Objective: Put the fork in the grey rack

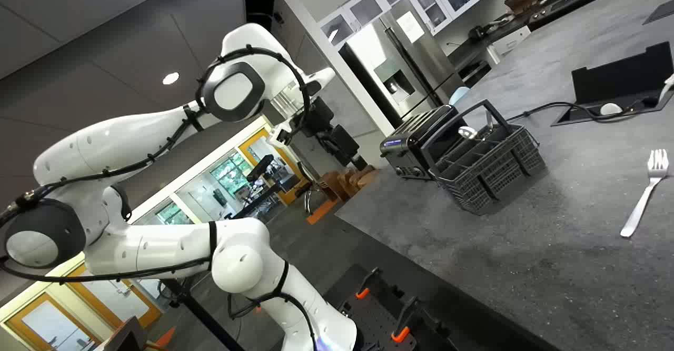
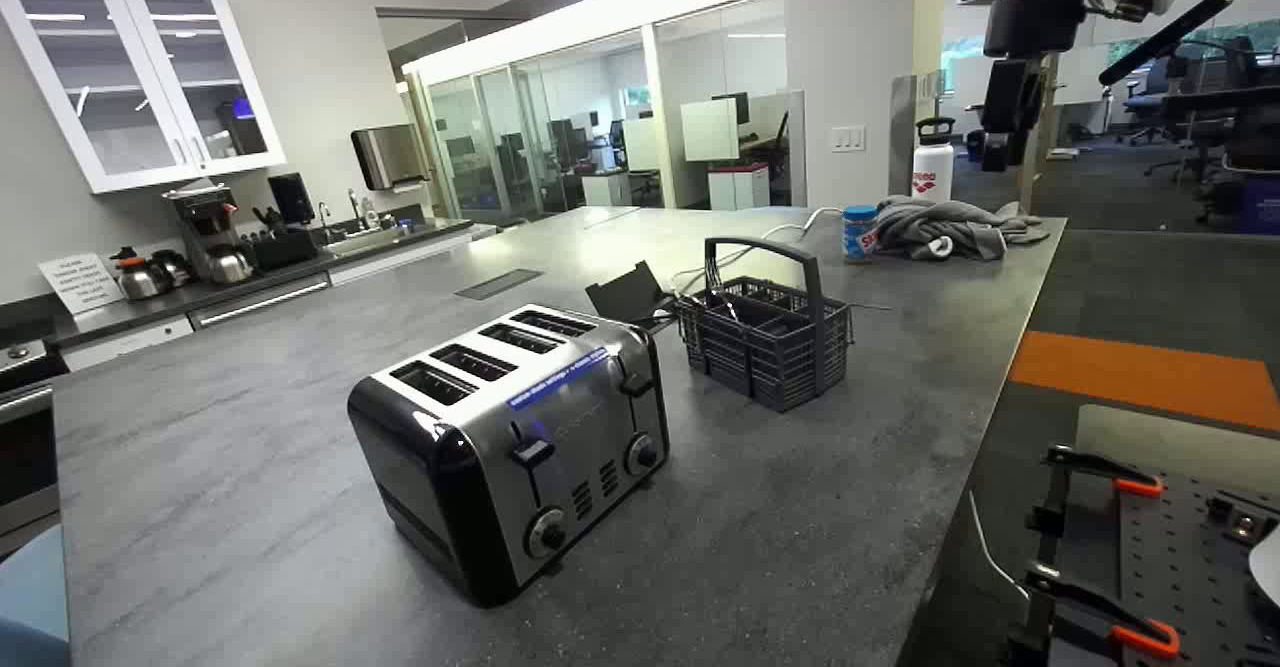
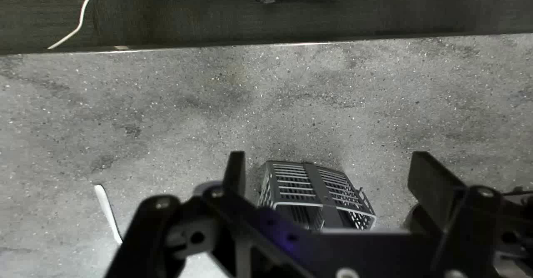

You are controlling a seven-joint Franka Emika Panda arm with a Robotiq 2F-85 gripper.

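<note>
Above the speckled countertop [image 3: 175, 111], wrist view, gripper [image 3: 328, 165]: its fingers [image 3: 236, 171] stand wide apart, with nothing held.
Wrist view, fork [image 3: 107, 211]: on the countertop, to the left of the gripper; part of the handle shows, and the rest runs out of sight behind the gripper's dark linkage.
Wrist view, grey rack [image 3: 318, 186]: on the countertop, farther from the camera than the fingertips and seen between them; lattice sides show, the remainder covered by the gripper body.
In an exterior view, fork [image 1: 643, 203]: lies flat on the countertop near the right border, whole, tines toward the top, handle end toward the lower left; outside the grey rack and well apart from it.
Same view, grey rack [image 1: 503, 177]: upright, its handle raised over the compartments, silvery cutlery [image 1: 467, 132] poking up inside; which compartment, cannot be told.
Same view, toaster [image 1: 413, 146]: near the grey rack, partly behind it.
Same view, robot arm [image 1: 126, 140]: white, bent, with the gripper at its end well apart from the fork.
In an exterior view, grey rack [image 2: 735, 357]: near the toaster, with bare countertop between the two.
Same view, gripper: hangs at the upper right, pointing down; its gap cannot be read from this side.
Same view, towel [image 2: 950, 229]: bunched on the countertop, beside a blue-lidded jar [image 2: 858, 237].
</note>
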